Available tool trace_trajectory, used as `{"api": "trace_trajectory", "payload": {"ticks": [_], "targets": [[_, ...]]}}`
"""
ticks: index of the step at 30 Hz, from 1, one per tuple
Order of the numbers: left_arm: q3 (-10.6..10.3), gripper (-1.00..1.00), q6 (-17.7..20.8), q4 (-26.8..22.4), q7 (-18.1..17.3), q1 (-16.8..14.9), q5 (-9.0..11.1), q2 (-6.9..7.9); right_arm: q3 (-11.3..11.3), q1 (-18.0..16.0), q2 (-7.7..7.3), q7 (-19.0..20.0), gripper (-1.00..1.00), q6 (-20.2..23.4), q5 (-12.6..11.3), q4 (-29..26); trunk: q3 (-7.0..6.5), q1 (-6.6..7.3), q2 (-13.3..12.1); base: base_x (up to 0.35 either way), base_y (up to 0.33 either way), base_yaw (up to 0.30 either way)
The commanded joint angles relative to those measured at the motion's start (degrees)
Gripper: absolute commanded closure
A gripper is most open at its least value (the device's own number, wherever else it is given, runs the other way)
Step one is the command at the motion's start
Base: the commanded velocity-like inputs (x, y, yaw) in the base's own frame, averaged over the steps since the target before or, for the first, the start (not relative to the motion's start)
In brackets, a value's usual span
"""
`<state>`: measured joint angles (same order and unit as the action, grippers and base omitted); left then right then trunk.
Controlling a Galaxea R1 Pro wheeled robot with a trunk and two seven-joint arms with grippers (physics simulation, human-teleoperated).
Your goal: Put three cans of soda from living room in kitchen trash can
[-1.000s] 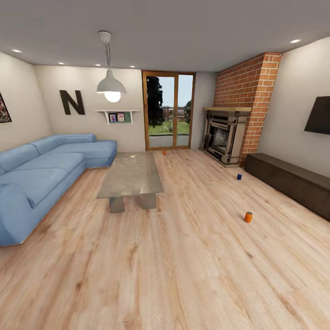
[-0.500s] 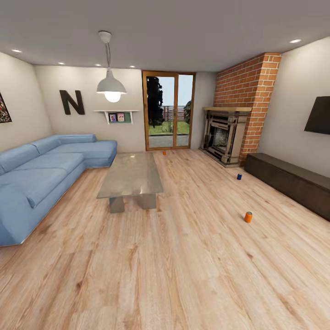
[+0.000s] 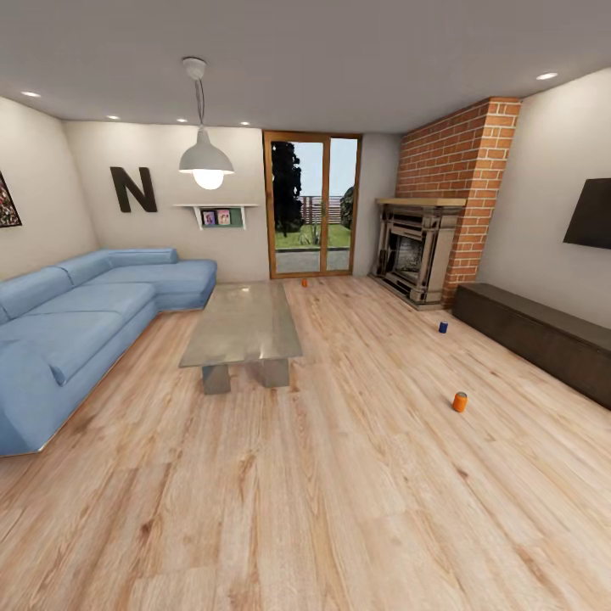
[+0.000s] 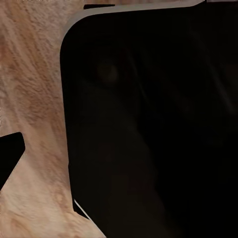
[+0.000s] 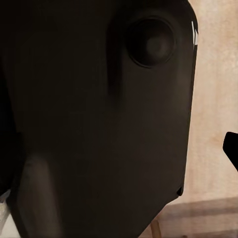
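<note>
No change is seen against the earlier head pictures: the room, the cans and the framing are placed as before, so neither the camera nor any thing is shown to have moved. The living room is viewed from its near end, with the light wood floor (image 3: 339,509) carrying all three cans. The nearer orange can (image 3: 459,402) stands upright on the right part of the floor, well apart from the low dark cabinet (image 3: 543,335) along the right wall. The blue can (image 3: 443,327) stands farther back, near the cabinet's far end and just in front of the stone fireplace (image 3: 414,253) under the red brick chimney (image 3: 462,170). The far orange can (image 3: 304,283) is set at the far edge of the floor, just before the wood-framed glass door (image 3: 312,204) — it is too small for its top or its tilt to be made out. The blue corner sofa (image 3: 76,322) is cut off at the left edge of the head view, and the grey coffee table (image 3: 243,325) stands between it and the cans. In both wrist views a dark, rounded body is seen very close, with strips of wood floor beside it; what this body is cannot be told, and whether either gripper's fingers are apart or together cannot be told.
</note>
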<state>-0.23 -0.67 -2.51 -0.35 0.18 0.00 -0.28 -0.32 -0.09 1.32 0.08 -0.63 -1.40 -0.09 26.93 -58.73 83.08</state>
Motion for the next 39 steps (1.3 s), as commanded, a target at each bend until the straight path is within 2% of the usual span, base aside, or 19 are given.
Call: {"api": "trace_trajectory", "payload": {"ticks": [1, 7, 39], "targets": [[0.0, -1.0, 0.0, 0.0, 0.0, 0.0, 0.0, 0.02, 0.0, 0.0, 0.0, 0.0, -1.0, 0.0, -0.1, 0.0, 0.0, 0.0, 0.0, 0.0, 0.0, 0.0], [0.0, -1.0, 0.0, 0.0, 0.0, 0.0, 0.0, -0.1, 0.0, 0.0, 0.0, 0.0, -1.0, 0.0, -0.3, 0.0, 0.0, 0.0, 0.0, 0.0, 0.0, -0.105], [-0.4, -1.0, 0.0, -0.3, 0.0, 0.0, -0.5, -0.2, 0.1, 0.0, 0.0, -0.5, -1.0, 0.1, -0.3, 0.0, 0.0, 0.0, 0.0, 0.0, 0.0, -0.26]]}}
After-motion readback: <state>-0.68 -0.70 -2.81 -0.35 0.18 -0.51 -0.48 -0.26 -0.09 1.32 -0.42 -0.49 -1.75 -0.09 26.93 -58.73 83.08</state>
